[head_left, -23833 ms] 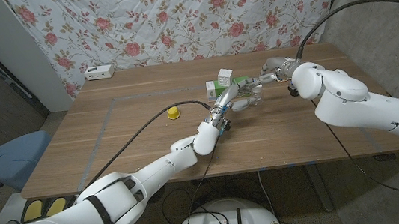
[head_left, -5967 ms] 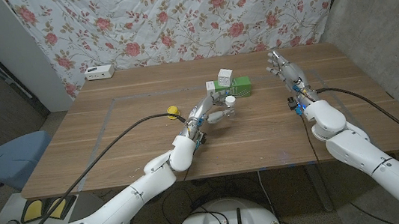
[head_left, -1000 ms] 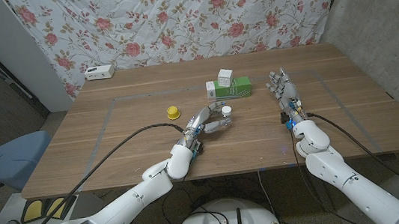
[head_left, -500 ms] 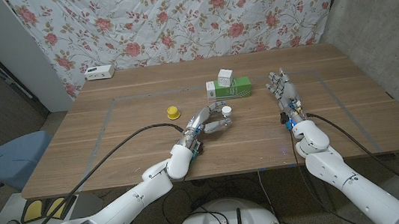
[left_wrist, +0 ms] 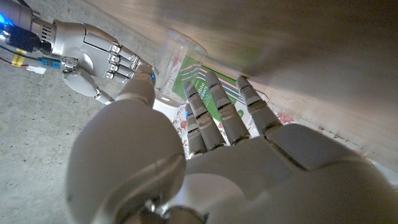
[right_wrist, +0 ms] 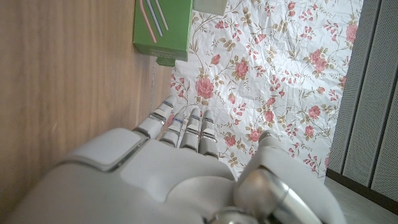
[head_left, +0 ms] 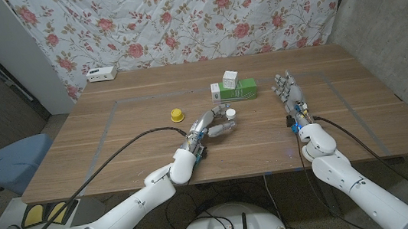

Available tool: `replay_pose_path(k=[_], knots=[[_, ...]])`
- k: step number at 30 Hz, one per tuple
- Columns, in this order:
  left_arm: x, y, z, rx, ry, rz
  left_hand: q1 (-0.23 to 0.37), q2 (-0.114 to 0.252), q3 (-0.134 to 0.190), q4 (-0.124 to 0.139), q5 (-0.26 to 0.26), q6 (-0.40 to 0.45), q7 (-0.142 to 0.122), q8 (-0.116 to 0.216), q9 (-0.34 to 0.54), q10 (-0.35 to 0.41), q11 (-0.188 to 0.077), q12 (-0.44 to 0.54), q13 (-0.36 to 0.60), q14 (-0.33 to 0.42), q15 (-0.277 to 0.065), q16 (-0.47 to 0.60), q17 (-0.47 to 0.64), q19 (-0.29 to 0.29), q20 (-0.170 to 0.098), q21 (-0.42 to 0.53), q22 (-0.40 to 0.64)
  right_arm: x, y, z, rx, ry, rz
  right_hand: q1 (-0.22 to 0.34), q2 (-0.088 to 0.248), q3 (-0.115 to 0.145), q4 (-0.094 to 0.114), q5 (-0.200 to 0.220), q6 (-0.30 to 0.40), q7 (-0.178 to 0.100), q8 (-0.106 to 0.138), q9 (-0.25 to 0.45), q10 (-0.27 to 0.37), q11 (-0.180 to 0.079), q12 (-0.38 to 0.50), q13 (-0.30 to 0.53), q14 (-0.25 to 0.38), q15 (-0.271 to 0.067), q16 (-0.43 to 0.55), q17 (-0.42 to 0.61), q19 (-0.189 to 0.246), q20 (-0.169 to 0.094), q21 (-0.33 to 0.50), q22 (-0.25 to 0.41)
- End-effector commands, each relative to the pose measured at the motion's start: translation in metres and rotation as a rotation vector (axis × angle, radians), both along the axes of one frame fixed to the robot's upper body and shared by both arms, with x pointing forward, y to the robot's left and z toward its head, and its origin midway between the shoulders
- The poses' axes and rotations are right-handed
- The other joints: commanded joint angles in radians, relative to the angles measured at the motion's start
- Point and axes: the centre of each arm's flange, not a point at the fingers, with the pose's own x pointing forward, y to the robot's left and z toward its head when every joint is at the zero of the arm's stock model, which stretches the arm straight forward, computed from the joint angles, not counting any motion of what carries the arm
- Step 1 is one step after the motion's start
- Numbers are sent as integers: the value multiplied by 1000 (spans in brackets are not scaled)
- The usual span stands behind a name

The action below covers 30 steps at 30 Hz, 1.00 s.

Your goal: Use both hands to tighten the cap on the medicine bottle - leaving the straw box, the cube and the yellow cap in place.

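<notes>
Now, the table as it stands.
Progress: cap sits on the medicine bottle [head_left: 231,114]; whether it is fully tight cannot be told, though the work looks finished or nearly so.
Bottle: upright, just in front of the straw box [head_left: 234,90].
Left hand [head_left: 211,124]: fingers loosely curved around the bottle; real contact unclear.
Right hand [head_left: 287,89]: beside the straw box, fingers straight, holding nothing.
Cube [head_left: 230,77]: on top of the straw box.
Yellow cap [head_left: 177,115]: well left of it.
</notes>
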Motion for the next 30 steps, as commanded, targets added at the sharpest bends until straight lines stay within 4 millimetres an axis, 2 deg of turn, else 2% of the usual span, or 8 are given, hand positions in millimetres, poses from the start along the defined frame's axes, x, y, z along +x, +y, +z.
replay_pose_path(k=[1,4,5,6,9,20,27,30], knots=[[-3,4,1,-2,3,8,-7,-20,-22,5,4,-10,-11,-1,3,-34,8,-3,0,-31,-143,-1,1,-9,5,4,2,2,2,-1,-2,2,1,-2,-3,6,1,4,6,1,-2,2,2,4,0,0,0,-3,2,2,1,-38,7,1],[-4,4,1,-1,1,8,-13,-28,-36,7,6,-24,-20,-3,3,-55,9,-3,0,-60,-142,-4,0,-14,11,4,2,2,2,-2,-1,2,3,-2,-4,7,1,4,6,0,-2,2,3,4,-1,1,0,-3,2,2,1,-38,7,1],[-4,5,1,-1,1,8,-17,-28,-42,10,8,-31,-22,-3,3,-69,-2,-4,0,-74,-140,-4,0,-17,15,4,2,2,3,-2,0,3,1,-2,-4,7,1,4,6,0,-2,2,2,4,-1,1,0,-3,2,2,1,-38,7,1],[-4,5,1,-3,3,11,-22,-28,-48,13,9,-37,-26,-3,3,-84,10,-5,0,-90,-139,-5,0,-21,17,4,2,2,3,-3,0,3,2,-3,-4,7,1,4,5,0,-3,2,2,5,-1,1,0,-3,3,2,0,-38,7,1],[-5,5,1,-2,-2,5,-29,-30,-61,16,11,-45,-30,-2,3,-116,6,-6,-1,-123,-133,-5,0,-31,24,3,2,1,3,-3,1,3,2,-3,-4,7,1,4,5,-1,-3,2,2,5,-1,1,0,-2,3,2,0,-37,7,1],[-7,7,2,-12,-5,11,-40,-28,-83,22,17,-66,-46,-2,2,-174,16,-5,-2,-193,-124,-6,-1,-65,44,-2,1,1,3,-6,7,7,-1,-4,-4,9,1,4,4,-2,-5,2,-3,0,-4,1,-1,2,3,2,-2,-34,7,1],[-10,8,6,-15,-10,16,-57,-33,-98,29,19,-66,-54,0,2,-198,20,-5,-3,-216,-123,-4,-1,-88,42,-6,1,2,3,-6,5,8,-3,-5,-5,10,1,4,-2,-4,-7,2,-7,2,-6,1,-2,2,3,2,-2,-31,8,1],[-11,9,7,-15,-14,13,-69,-34,-107,34,21,-65,-54,2,1,-212,23,-4,-3,-241,-110,-6,-1,-105,30,-7,0,2,3,-6,6,7,-3,-5,-5,11,1,4,-3,-7,-8,2,-10,-1,-7,1,-1,2,3,2,-2,-32,8,1]])
